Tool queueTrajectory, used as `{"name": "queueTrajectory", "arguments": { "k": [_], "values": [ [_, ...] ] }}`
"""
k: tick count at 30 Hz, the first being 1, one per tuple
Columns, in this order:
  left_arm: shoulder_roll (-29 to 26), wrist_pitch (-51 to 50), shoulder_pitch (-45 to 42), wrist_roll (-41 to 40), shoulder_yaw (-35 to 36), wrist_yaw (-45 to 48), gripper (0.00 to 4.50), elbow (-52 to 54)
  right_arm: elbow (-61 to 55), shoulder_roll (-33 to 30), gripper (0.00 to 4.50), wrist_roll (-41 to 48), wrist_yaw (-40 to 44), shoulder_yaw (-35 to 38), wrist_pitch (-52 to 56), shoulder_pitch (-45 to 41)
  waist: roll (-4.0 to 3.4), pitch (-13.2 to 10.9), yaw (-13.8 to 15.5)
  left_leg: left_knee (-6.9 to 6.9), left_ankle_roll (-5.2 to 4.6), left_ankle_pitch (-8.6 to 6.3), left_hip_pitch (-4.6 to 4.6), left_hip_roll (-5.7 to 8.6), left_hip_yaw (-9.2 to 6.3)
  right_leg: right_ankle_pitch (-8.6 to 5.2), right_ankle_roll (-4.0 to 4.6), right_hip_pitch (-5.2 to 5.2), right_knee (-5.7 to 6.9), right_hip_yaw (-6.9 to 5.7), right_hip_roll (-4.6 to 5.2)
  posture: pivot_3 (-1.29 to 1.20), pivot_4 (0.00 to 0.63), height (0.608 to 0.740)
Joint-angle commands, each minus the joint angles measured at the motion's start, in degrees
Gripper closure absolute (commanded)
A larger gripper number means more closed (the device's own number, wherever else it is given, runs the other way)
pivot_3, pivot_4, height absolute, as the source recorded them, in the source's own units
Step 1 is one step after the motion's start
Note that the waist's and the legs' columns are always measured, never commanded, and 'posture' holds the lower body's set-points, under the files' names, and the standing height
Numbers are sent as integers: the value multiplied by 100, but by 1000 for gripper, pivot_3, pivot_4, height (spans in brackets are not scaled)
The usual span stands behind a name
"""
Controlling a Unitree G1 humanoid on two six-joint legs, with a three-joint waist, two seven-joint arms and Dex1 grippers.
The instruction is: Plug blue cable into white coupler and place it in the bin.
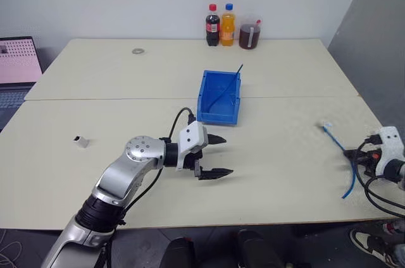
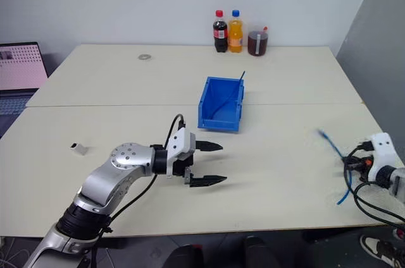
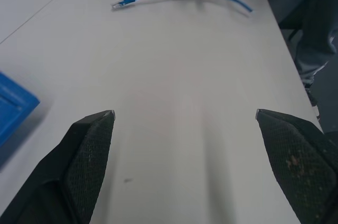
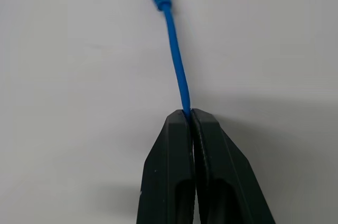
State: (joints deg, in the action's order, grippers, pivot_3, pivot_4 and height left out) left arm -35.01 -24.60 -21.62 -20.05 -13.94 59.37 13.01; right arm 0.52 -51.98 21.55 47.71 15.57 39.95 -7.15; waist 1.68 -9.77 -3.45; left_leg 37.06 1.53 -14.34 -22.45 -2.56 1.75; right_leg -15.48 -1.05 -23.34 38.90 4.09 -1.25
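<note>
Two end effectors: right end effector (image 4: pixel 190 115) is clamping the blue cable (image 1: pixel 338 148), right of the bin (image 1: pixel 220 97); left end effector (image 1: pixel 215 155) is gaping. Thin cable risks slipping during mating.

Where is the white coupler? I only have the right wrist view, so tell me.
Observer: The white coupler lies on the left side of the table, far from the blue cable that your right tool is shut on.
Operator: Report the left tool.
Observer: The left tool is open and holds nothing, over mid-table just in front of the bin.
</note>
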Motion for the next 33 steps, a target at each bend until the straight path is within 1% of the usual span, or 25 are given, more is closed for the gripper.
{"name": "queueTrajectory", "arguments": {
  "k": [1,3,6,9,11,13,16,19,23,27,28,29,30,33],
  "values": [
    [-410,46,445,-29,486,14,0,231,-1161,-518,4441,-106,808,-597,-560,34,3,-2,3,-1,0,0,0,-3,-2,0,0,-1,-1,-1,0,0,150,740],
    [-690,99,842,-3,784,-8,0,199,-1484,-543,4441,-230,997,-1052,-827,-214,11,-6,-9,-1,0,0,0,-8,-5,-1,1,-1,-2,-5,-2,0,150,740],
    [-1032,277,1408,61,1330,-110,0,-99,-1621,-187,4441,-639,1079,-1948,-1257,-831,30,-20,-28,-2,0,0,2,-18,-3,-2,3,-5,-1,-3,5,0,150,740],
    [-1220,544,1744,179,1663,-149,0,-446,-1362,421,4441,-1054,1059,-2748,-1651,-1387,37,-25,-12,0,0,0,-3,-20,-6,-2,3,-14,4,-8,29,0,150,740],
    [-1270,597,1822,161,1826,-163,0,-609,-987,976,4441,-1337,960,-3211,-1868,-1811,40,-26,8,0,0,0,-11,-17,-3,-2,3,-22,5,-11,31,0,150,740],
    [-1286,585,1832,125,1945,-169,0,-685,-611,1464,4441,-1526,888,-3513,-2001,-2174,40,-27,49,2,0,0,-25,-14,2,-2,3,-32,4,-18,31,0,150,740],
    [-1293,581,1824,103,2064,-163,0,-757,24,2182,4441,-1774,717,-3823,-2185,-2653,44,-25,117,9,1,1,-53,-8,8,0,1,-58,6,-26,36,0,150,740],
    [-1283,608,1841,118,2092,-141,0,-775,451,2579,4441,-1966,634,-3984,-2340,-2884,45,-25,160,6,1,0,-62,-9,10,16,28,-70,8,-27,38,0,150,740],
    [-1266,609,1864,133,2070,-125,0,-773,692,2817,4441,-2094,767,-4134,-2479,-2967,45,-25,182,0,1,0,-62,-10,7,17,31,-72,9,-33,39,0,150,740],
    [-1256,614,1865,142,2051,-110,0,-813,791,2907,4441,-2208,802,-4188,-2495,-2999,45,-25,165,1,1,0,-61,-12,9,17,31,-72,12,-32,39,0,150,740],
    [-1259,621,1871,149,2049,-105,0,-823,791,2919,4003,-2224,815,-4188,-2487,-2997,45,-25,163,2,1,0,-60,-13,9,17,31,-72,12,-32,39,0,150,740],
    [-1276,645,1874,170,2036,-86,0,-852,790,2946,3906,-2241,802,-4169,-2507,-3005,45,-25,163,2,1,0,-59,-14,9,17,31,-72,13,-32,38,0,150,740],
    [-1290,661,1876,185,2025,-68,0,-872,781,2970,3683,-2252,787,-4146,-2502,-3011,45,-25,161,2,1,0,-58,-14,8,17,31,-72,14,-32,38,0,150,740],
    [-1295,700,1857,213,2000,-32,0,-936,683,2961,2886,-2240,867,-4113,-2431,-3006,45,-25,162,2,1,0,-58,-16,7,17,32,-72,16,-33,37,0,150,740]
  ]
}}
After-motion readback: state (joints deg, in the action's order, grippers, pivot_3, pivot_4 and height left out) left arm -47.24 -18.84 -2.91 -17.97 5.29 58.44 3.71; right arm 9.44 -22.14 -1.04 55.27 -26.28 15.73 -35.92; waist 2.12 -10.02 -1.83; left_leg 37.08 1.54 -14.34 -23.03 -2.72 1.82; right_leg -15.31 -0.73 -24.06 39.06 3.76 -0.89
